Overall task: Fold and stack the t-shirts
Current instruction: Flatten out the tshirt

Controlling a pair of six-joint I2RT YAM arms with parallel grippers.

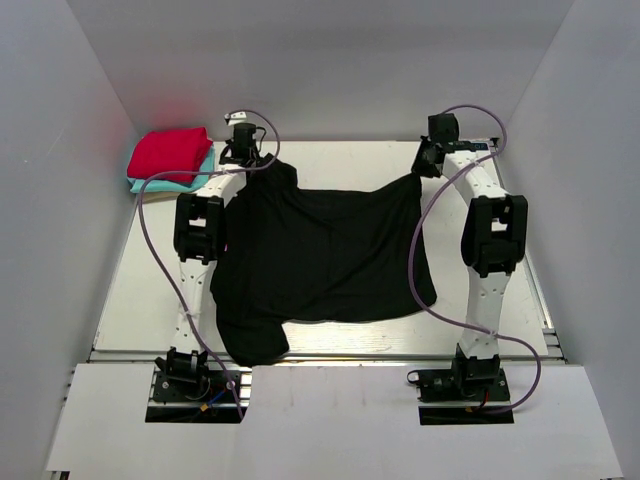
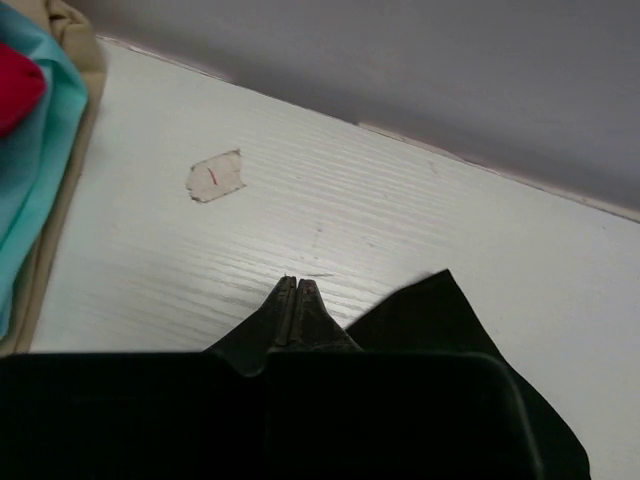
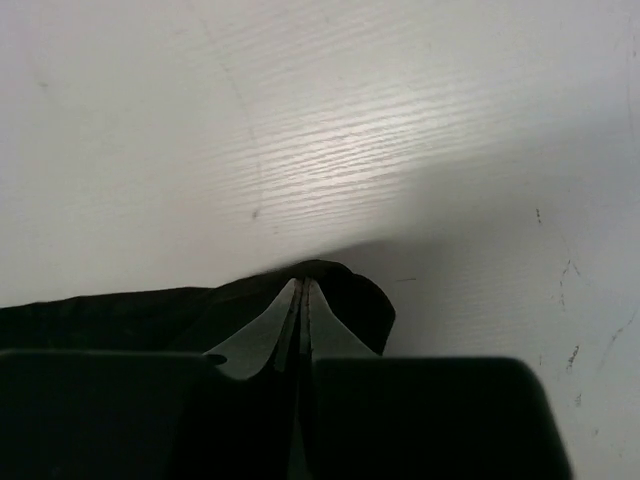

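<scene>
left gripper (image 2: 298,286) and right gripper (image 3: 303,286) each clamp a far corner of the black t-shirt (image 1: 330,250), spread flat at centre. risk: the shallow left pinch may slip under tension, dropping that corner mid-fold.

A robotics lab test cell: plain pale walls (image 1: 330,60) box in a white worktop (image 1: 150,280); a cabled left arm (image 1: 197,240) and right arm (image 1: 490,240) are bolted to a metal rail (image 1: 340,357).
</scene>
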